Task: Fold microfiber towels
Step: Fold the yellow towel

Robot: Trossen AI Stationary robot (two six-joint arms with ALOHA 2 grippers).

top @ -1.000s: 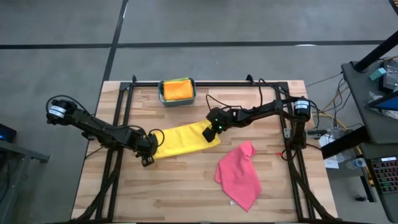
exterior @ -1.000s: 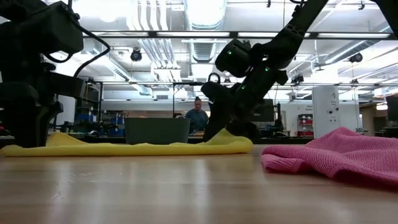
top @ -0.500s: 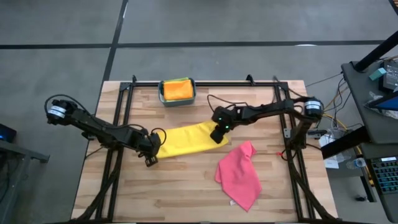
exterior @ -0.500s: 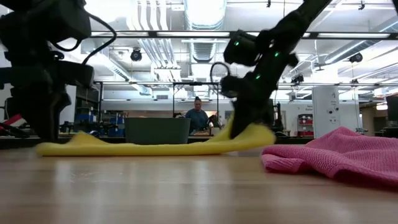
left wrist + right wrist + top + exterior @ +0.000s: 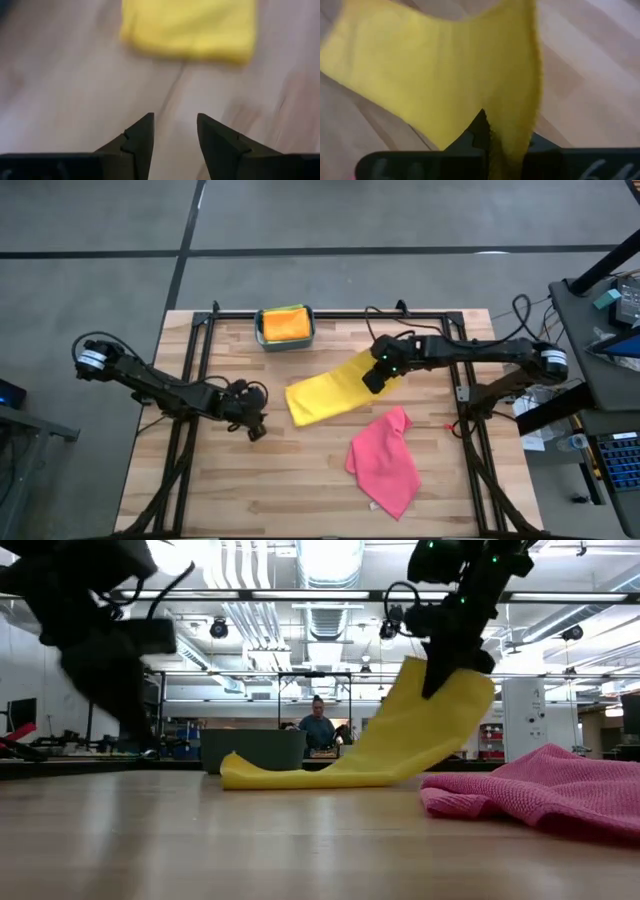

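The wooden tabletop (image 5: 300, 470), made of pale planks, stood on a grey concrete floor (image 5: 100, 240) crossed by dark seam lines, and a cluttered desk (image 5: 610, 330) with cables sat just past its right side. Beyond the tabletop, a wide workshop lay under bright ceiling lights (image 5: 330, 555) and exposed pipes, with a white cabinet (image 5: 522, 720) at the right. A person (image 5: 318, 728) stood far back among benches.

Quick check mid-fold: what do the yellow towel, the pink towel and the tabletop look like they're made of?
Yellow towel: soft, thin cloth, matte; it drapes limply from the right gripper.
Pink towel: likely microfiber, with a fine nubby weave and soft crumpled folds.
Table: wood planks, light, smooth, slightly glossy; grain and seams show.
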